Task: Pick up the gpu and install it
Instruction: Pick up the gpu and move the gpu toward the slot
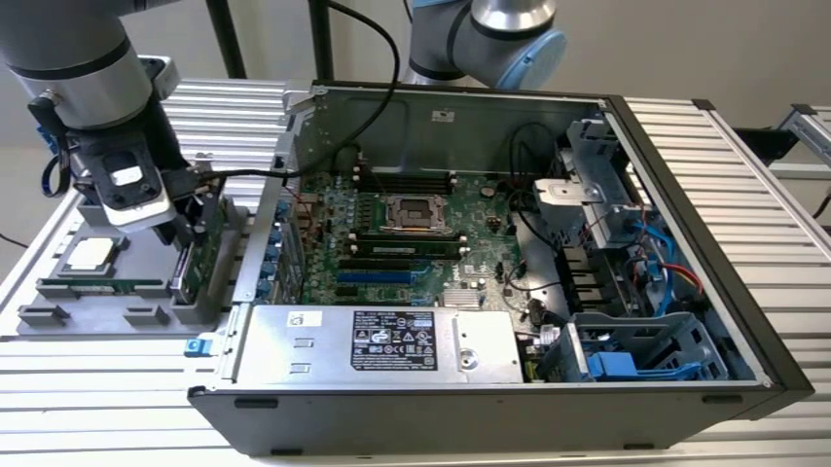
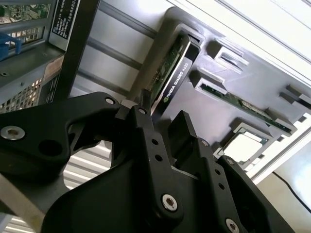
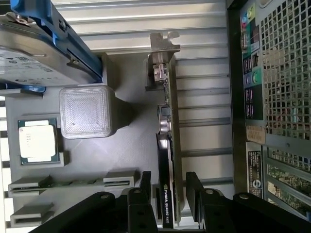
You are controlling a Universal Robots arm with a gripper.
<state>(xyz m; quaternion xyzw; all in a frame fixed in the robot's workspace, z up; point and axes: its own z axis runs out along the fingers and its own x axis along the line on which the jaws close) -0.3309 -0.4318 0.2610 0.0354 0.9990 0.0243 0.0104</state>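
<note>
Gpu (image 3: 166, 145) stands on edge in the grey tray (image 3: 131, 145), its long axis parallel to the computer case (image 3: 272, 97) just beside it, with the silver bracket (image 3: 163, 43) at the far end from me. My gripper (image 3: 168, 183) straddles it, jaws open. The hard drive (image 3: 34, 43) and processor chip (image 3: 36, 141) sit on its other side.

In the first wrist view, both ends of the flat green circuit-board gpu (image 3: 166, 155) with its black cooler are within the picture. The black gripper (image 3: 168, 175) body and the silver hard drive with blue frame (image 3: 34, 46) are cut off by the picture's edge. In the exterior view, part of the gpu is hidden behind the gripper. In the second wrist view, one end is covered by the fingers (image 2: 146, 141).
</note>
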